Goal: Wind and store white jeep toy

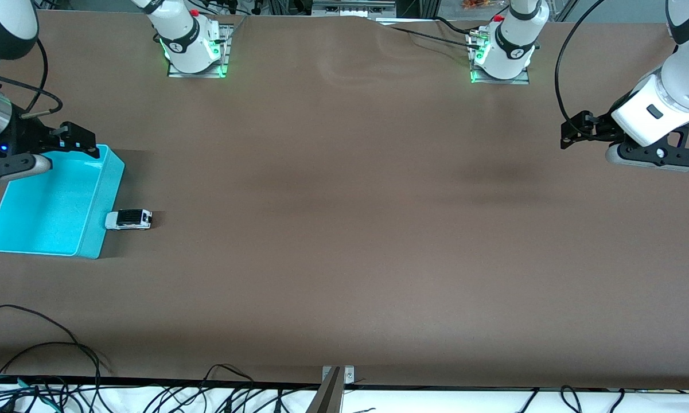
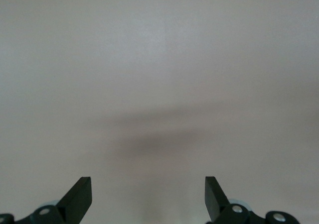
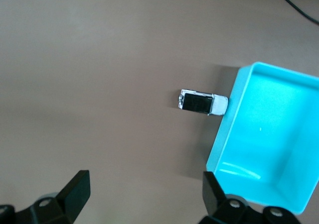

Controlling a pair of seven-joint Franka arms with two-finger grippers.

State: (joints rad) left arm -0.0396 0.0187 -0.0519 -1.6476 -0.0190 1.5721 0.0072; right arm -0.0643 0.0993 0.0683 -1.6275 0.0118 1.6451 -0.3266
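Note:
The white jeep toy (image 1: 129,219), white with a black roof, lies on the brown table, touching the outer wall of the cyan bin (image 1: 46,206) on the side toward the left arm's end. It also shows in the right wrist view (image 3: 202,103) beside the bin (image 3: 274,129). The bin is empty. My right gripper (image 1: 82,141) is open and empty, up over the bin's corner farther from the front camera; its fingertips (image 3: 79,186) frame bare table. My left gripper (image 1: 571,133) is open and empty, waiting over bare table at the left arm's end (image 2: 148,189).
Both arm bases (image 1: 195,54) (image 1: 502,57) stand along the table's edge farthest from the front camera. Black cables (image 1: 46,350) lie at the table's near edge, by a metal bracket (image 1: 335,378).

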